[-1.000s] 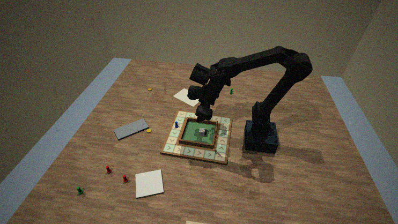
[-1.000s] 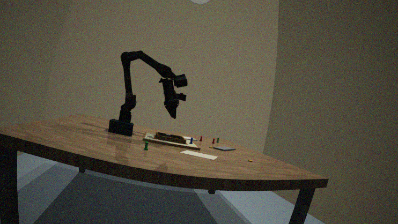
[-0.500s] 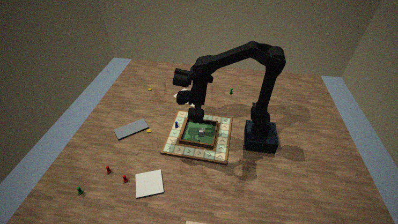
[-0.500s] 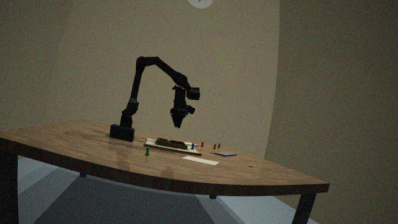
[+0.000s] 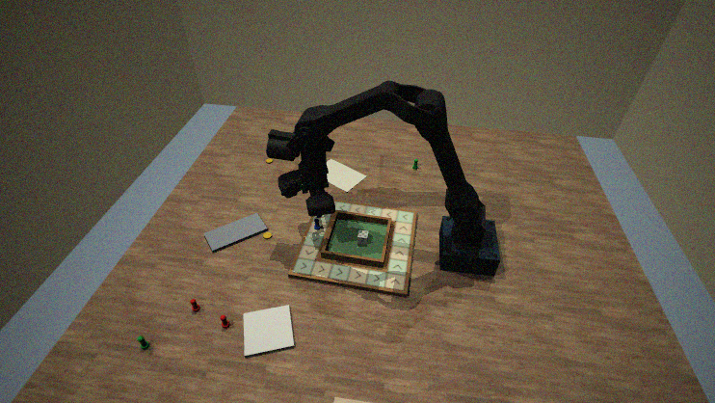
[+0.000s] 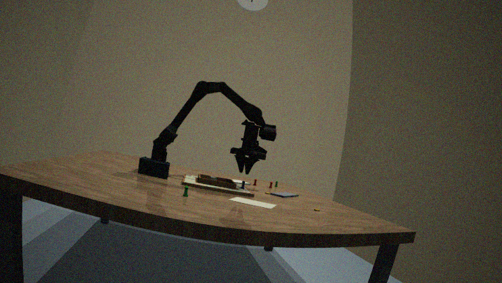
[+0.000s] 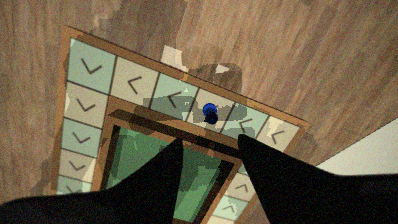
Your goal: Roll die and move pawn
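The blue pawn (image 5: pixel 316 224) (image 6: pixel 242 185) (image 7: pixel 210 111) stands upright on a square of the board (image 5: pixel 350 286) (image 6: pixel 217 189) (image 7: pixel 125 54), in the row on the side away from the arm's base. The white die (image 5: pixel 362 234) lies in the green-floored dice tray (image 5: pixel 350 260) (image 6: pixel 216 181) (image 7: pixel 106 160); its top pips are too small to read, and it is hidden in the wrist view. My gripper (image 6: pixel 243 172) (image 7: pixel 210 141) points down above the board near the pawn, its fingers partly open with nothing between them. The pawn shows just beyond the fingertips in the wrist view.
Red pawns (image 5: pixel 194 305) (image 5: pixel 225 321) and a green pawn (image 5: pixel 143 342) stand at front left. Another green pawn (image 5: pixel 414 164) (image 6: pixel 185 191) stands behind the board. A grey slab (image 5: pixel 236 231), a white slab (image 5: pixel 268 331), a pale sheet (image 5: pixel 345 175) and yellow discs (image 5: pixel 267 235) (image 5: pixel 269 160) lie around.
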Motion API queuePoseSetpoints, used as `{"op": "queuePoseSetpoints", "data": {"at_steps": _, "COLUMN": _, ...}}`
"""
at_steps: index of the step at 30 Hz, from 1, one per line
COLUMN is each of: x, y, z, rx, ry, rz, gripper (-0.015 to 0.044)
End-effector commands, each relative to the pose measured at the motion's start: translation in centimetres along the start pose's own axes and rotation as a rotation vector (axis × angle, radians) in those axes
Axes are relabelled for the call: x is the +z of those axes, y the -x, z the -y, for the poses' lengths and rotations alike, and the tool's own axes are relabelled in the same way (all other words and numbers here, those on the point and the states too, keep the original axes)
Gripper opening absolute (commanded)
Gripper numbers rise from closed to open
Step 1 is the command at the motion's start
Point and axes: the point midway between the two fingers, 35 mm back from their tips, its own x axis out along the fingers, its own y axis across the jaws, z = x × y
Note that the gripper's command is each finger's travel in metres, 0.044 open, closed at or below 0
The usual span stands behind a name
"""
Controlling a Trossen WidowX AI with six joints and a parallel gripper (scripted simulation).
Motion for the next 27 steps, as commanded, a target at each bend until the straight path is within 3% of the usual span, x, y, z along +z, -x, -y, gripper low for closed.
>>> {"op": "queuePoseSetpoints", "data": {"at_steps": 1, "x": 0.3, "y": -0.1, "z": 0.4, "rx": -0.004, "ry": 0.024, "rz": -0.002, "gripper": 0.0200}}
{"op": "queuePoseSetpoints", "data": {"at_steps": 27, "x": 0.3, "y": -4.2, "z": 0.5, "rx": -0.004, "ry": 0.024, "rz": -0.002, "gripper": 0.0200}}
